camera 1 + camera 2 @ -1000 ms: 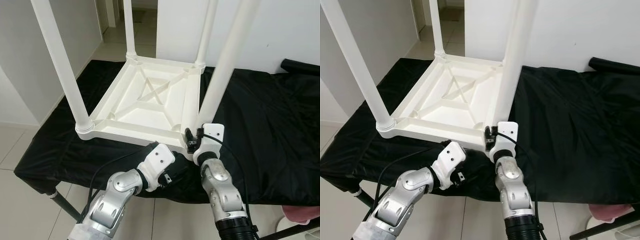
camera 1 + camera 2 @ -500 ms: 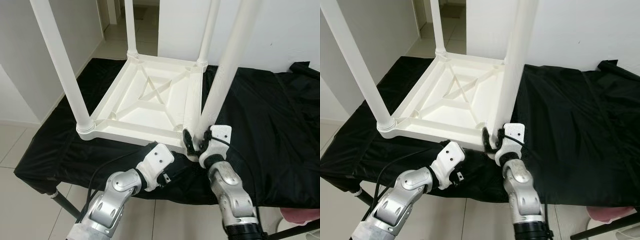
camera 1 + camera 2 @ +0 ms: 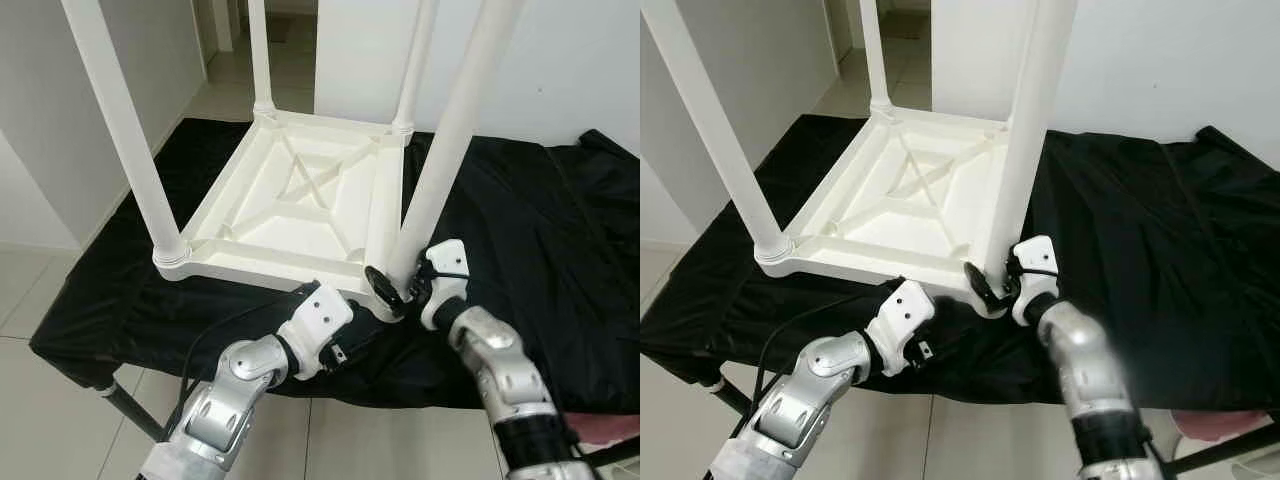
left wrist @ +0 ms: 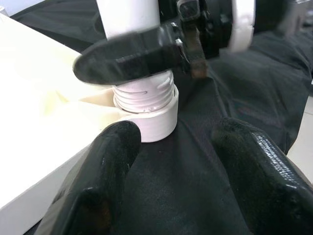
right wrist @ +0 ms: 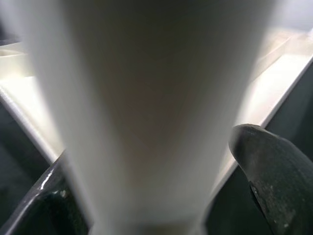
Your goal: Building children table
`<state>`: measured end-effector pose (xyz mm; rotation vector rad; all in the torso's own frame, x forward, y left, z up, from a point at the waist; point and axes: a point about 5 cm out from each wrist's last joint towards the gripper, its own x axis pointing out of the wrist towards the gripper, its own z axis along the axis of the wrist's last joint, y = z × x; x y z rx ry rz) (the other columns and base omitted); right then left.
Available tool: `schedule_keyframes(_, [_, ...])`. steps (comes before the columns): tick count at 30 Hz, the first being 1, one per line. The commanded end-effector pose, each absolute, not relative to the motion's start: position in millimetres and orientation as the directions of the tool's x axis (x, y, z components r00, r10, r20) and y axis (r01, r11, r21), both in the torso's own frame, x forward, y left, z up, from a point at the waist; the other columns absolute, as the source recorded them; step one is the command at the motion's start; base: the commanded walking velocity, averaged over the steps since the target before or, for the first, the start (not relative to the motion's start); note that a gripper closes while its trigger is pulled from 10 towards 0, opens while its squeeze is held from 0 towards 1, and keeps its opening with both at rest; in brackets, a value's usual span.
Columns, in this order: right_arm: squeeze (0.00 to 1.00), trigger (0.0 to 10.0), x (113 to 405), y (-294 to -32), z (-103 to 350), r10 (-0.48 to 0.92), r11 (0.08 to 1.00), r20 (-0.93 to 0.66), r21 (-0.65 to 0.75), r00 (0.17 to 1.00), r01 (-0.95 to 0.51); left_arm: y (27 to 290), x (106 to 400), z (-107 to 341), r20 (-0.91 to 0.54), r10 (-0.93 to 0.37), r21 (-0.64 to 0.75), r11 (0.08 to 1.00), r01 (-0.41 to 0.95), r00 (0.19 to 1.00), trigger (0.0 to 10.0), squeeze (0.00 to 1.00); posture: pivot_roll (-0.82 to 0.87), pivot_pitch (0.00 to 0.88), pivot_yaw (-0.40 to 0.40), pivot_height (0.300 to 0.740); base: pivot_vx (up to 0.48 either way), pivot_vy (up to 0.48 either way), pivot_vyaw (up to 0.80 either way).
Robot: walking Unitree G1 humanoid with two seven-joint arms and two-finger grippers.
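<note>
In the left eye view, a white children's table (image 3: 300,200) is seen upside down on a black cloth (image 3: 520,230), its legs pointing up. The near right leg (image 3: 440,170) is straddled at its foot by the right gripper (image 3: 397,290), whose fingers are open around it. The left gripper (image 3: 345,352) is held low at the cloth's front edge, just below that corner.

In the left wrist view, the left gripper's fingers (image 4: 102,171) are spread wide and hold nothing; the leg's threaded end (image 4: 144,98) is seen partly out of its socket.

In the right wrist view, the leg (image 5: 146,107) is seen between the open fingers (image 5: 274,176).
</note>
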<state>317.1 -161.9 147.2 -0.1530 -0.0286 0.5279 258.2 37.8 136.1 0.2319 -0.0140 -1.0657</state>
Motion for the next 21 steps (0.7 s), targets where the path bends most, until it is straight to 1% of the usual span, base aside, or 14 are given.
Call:
schedule_keyframes(1, [0.0,10.0,319,-158,143,0.544,0.822,-0.039,-0.174,0.838,-0.542,40,262,134,-0.101,-0.842,0.198,0.505,0.84,0.53,10.0,0.0,0.0,0.018,0.013,0.74,0.0,0.0,0.0])
schedule_keyframes(2, [0.0,10.0,319,-158,143,0.544,0.822,-0.039,-0.174,0.838,-0.542,40,262,134,-0.101,-0.842,0.198,0.505,0.84,0.53,10.0,0.0,0.0,0.018,0.013,0.74,0.0,0.0,0.0])
schedule_keyframes(3, [0.0,2.6,318,-157,141,0.572,0.8,-0.056,-0.183,0.818,-0.572,41,262,134,-0.1,-0.84,0.2,0.508,0.838,0.533,10.0,0.0,0.0,0.018,0.013,0.74,0.0,0.0,0.0])
schedule_keyframes(4, [0.0,0.6,317,-156,139,0.59,0.785,-0.07,-0.186,0.805,-0.591,41,262,135,-0.1,-0.839,0.201,0.51,0.837,0.535,10.0,0.0,0.0,0.018,0.013,0.74,0.0,0.0,0.0])
schedule_keyframes(5, [0.0,0.0,315,-156,136,0.611,0.766,-0.086,-0.187,0.787,-0.616,42,262,135,-0.1,-0.837,0.202,0.512,0.835,0.538,10.0,0.0,0.01,0.019,0.01,0.74,0.0,0.0,0.0])
schedule_keyframes(10, [0.0,0.0,312,-157,132,0.63,0.749,-0.097,-0.184,0.77,-0.636,42,261,134,-0.101,-0.836,0.202,0.513,0.834,0.539,10.0,0.0,0.01,0.021,0.011,0.74,0.0,0.0,0.0])
schedule_keyframes(17, [0.0,0.0,310,-161,127,0.622,0.759,-0.106,-0.161,0.776,-0.631,42,260,134,-0.101,-0.839,0.2,0.509,0.837,0.535,10.0,0.0,0.0,0.027,0.014,0.74,0.0,0.0,0.0])
schedule_keyframes(18, [0.0,10.0,309,-162,126,0.617,0.766,-0.104,-0.149,0.78,-0.625,41,260,134,-0.102,-0.84,0.199,0.507,0.839,0.532,10.0,0.0,0.0,0.029,0.016,0.74,0.0,0.0,0.0])
schedule_keyframes(19, [0.0,10.0,308,-163,126,0.597,0.785,-0.099,-0.131,0.796,-0.605,41,260,133,-0.103,-0.841,0.198,0.506,0.84,0.531,10.0,0.0,0.0,0.03,0.017,0.74,0.0,0.0,0.0])
schedule_keyframes(20, [0.0,10.0,308,-163,126,0.597,0.785,-0.099,-0.131,0.796,-0.605,41,260,133,-0.103,-0.841,0.198,0.506,0.84,0.531,10.0,0.0,0.0,0.03,0.017,0.74,0.0,0.0,0.0])
schedule_keyframes(21, [0.0,10.0,308,-165,126,0.569,0.808,-0.093,-0.12,0.817,-0.577,41,260,133,-0.104,-0.842,0.198,0.504,0.84,0.53,10.0,0.0,-0.01,0.031,0.018,0.74,0.0,0.0,0.0])
